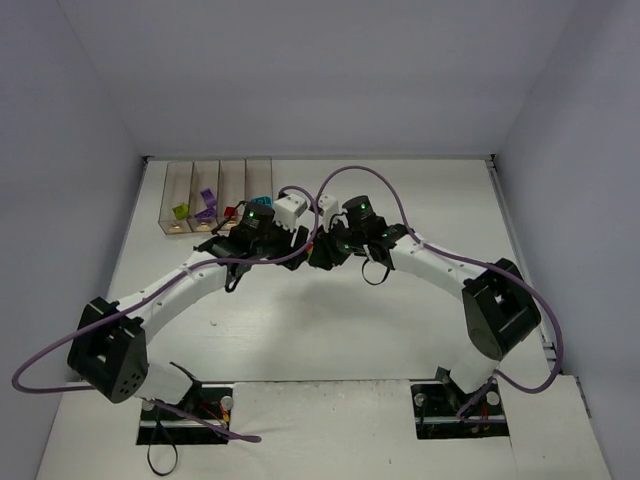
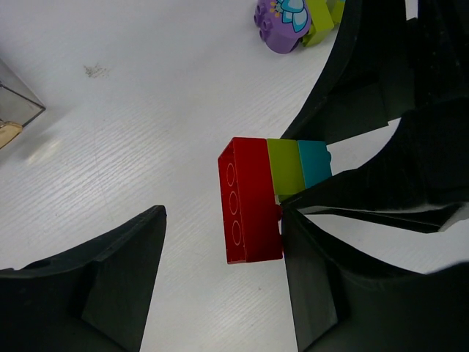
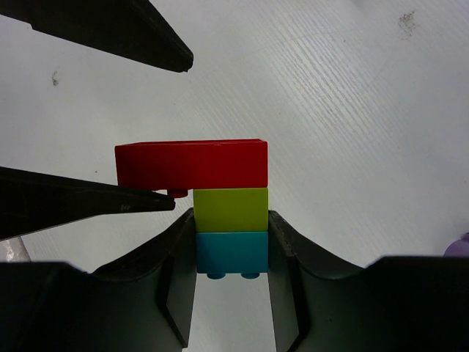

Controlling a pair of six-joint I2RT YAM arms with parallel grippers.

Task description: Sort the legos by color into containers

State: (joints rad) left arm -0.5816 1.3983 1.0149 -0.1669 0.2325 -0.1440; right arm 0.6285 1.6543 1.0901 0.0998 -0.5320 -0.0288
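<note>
Stack [image 3: 231, 207] clamped in right tool [image 3: 230, 246]; left tool [image 2: 222, 220] spread apart astride red edge.

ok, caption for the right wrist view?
Right gripper clamps the green brick and teal brick; open left gripper straddles the red brick joined to them.

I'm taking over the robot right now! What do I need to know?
Left gripper: open, fingers either side of the red brick.
Right gripper: shut on the three-brick stack, at its lime-teal end.
Bins: some bricks already inside, seemingly one colour each.
Left to do: pull the stack apart, bin each colour; a purple-and-lime piece lies loose nearby too.
</note>
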